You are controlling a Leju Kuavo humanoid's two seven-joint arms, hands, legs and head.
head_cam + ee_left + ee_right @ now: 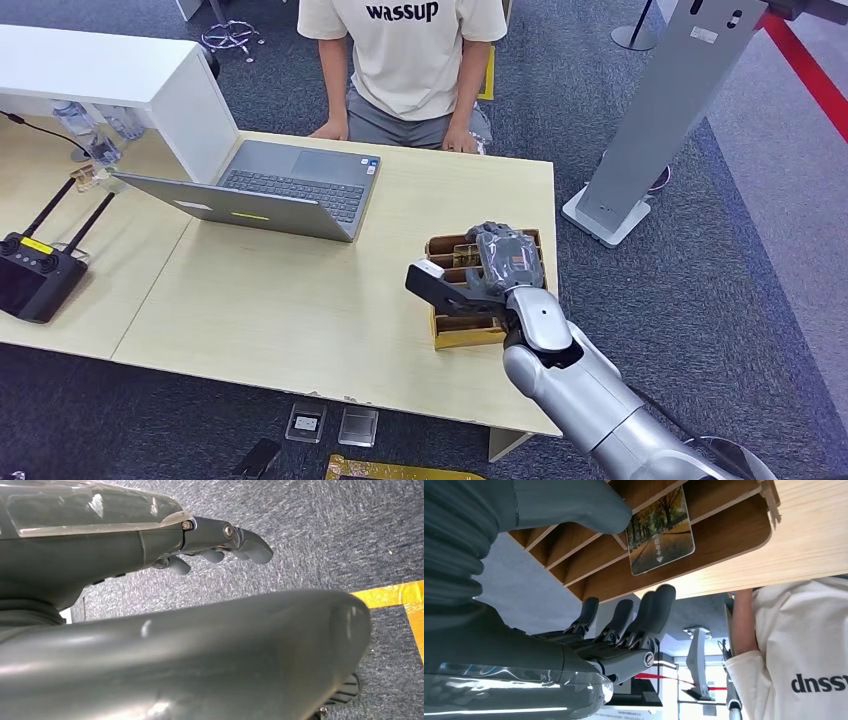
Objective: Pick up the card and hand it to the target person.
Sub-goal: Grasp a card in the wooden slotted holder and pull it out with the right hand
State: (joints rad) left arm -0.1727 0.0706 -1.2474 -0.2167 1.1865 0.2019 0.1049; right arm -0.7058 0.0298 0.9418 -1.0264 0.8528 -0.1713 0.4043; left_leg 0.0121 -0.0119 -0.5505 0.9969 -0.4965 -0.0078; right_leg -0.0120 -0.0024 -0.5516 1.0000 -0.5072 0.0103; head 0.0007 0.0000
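Note:
The card (661, 530), printed with an autumn tree avenue, stands in a slot of the wooden card holder (724, 535). The holder (470, 330) sits near the right edge of the table. My right hand (505, 262) hovers over it, palm down. Its thumb (589, 505) lies at the card's corner while the fingers (624, 615) hang apart on the other side, past the holder's rim; nothing is pinched. The target person (405, 60), in a white T-shirt, sits at the table's far side with both hands on its edge. My left hand (220, 545) hangs over the carpet, fingers loosely extended, holding nothing.
An open grey laptop (270, 190) lies mid-table to the left of the holder. A black remote controller (35, 275) sits at the left, behind it a white box (110, 75). A grey stand (670, 110) rises to the right of the table. Small cases (330, 425) lie on the floor.

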